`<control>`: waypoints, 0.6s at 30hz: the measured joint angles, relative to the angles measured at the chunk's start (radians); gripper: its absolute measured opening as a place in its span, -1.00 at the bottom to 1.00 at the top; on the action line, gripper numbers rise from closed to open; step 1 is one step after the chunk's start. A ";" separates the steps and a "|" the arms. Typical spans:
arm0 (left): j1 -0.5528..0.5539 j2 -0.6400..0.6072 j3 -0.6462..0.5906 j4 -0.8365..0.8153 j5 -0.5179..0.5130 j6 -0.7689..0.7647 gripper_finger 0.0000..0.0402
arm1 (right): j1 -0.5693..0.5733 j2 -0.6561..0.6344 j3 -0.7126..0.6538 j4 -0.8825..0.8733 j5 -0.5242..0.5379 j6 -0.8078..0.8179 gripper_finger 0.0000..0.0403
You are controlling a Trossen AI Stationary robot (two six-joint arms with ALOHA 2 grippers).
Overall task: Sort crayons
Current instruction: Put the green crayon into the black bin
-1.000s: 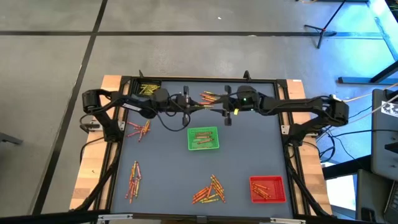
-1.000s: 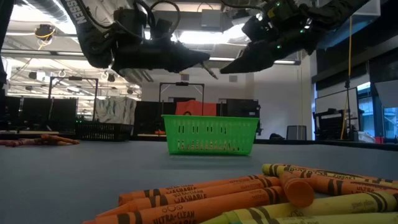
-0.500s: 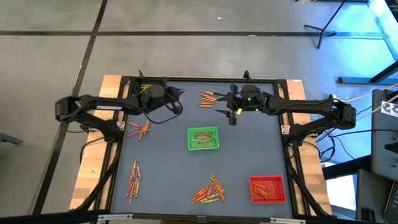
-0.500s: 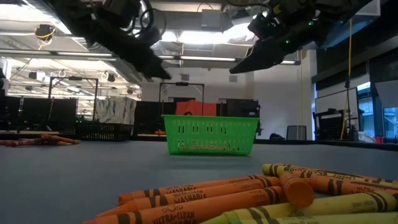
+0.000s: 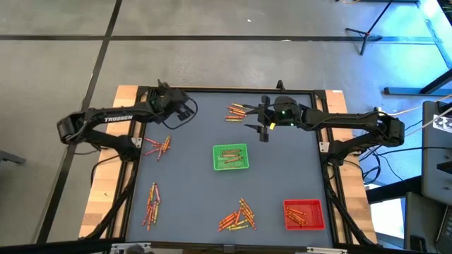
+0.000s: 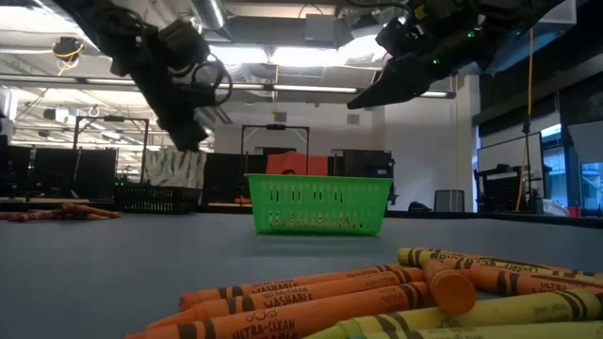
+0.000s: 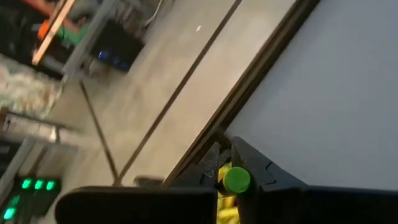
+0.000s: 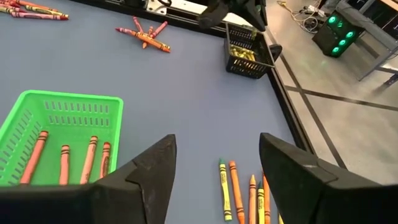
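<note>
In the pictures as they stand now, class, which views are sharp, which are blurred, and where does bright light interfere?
High view: even light, sharp. Low view: the crayons nearest the camera are crisp; bright ceiling lights behind turn both arms into dark shapes. Left wrist view: blurred and tilted, only a green crayon tip between the fingers reads clearly. Right wrist view: clear, with the green tray and black basket sharp.

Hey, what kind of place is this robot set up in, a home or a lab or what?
Probably a lab or workshop: bare concrete floor with taped lines, strip ceiling lights, and a tripod stand beside the framed table.
</note>
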 joint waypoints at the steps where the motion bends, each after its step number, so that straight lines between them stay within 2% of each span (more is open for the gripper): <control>1: 0.023 0.000 0.000 -0.008 0.001 -0.001 -0.95 | 0.000 0.000 0.000 0.000 0.000 0.000 0.13; 8: 0.148 0.007 0.000 -0.058 0.088 -0.004 -0.95 | 0.000 0.000 0.000 0.001 0.000 0.000 0.13; 15: 0.198 0.068 0.000 -0.113 0.090 -0.012 -0.93 | 0.000 0.000 -0.001 0.001 -0.001 0.000 0.13; 18: 0.213 0.084 0.000 -0.111 0.088 -0.012 -0.85 | 0.000 0.000 -0.001 0.001 -0.001 0.000 0.13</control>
